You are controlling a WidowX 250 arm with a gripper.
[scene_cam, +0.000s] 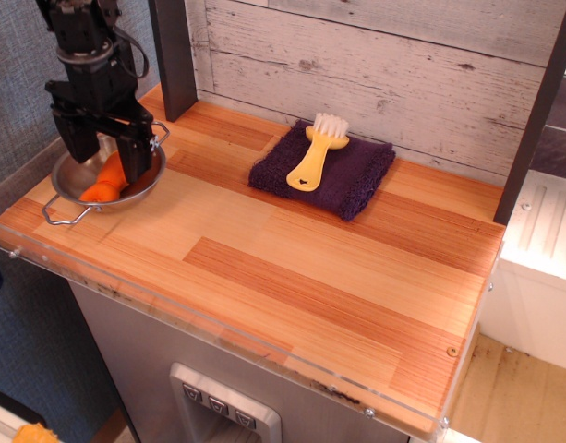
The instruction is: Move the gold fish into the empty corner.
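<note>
Lying in metal bowl, gold fish, between fingers of spread claw, unpinched

Toy kitchen, wood counter, plank wall

The table is smooth wood with light and reddish stripes, and it shines a little. A clear plastic rim runs along its near edge. The bowl is shiny silver metal with 2 thin wire handles. The gold fish inside it looks soft and fuzzy, like plush. The towel is dark purple cloth, thick and fluffy, not shiny. The brush has a smooth yellow plastic handle and white bristles. The tool is dull black. The wall behind is rough, pale wood with worn paint.
</note>
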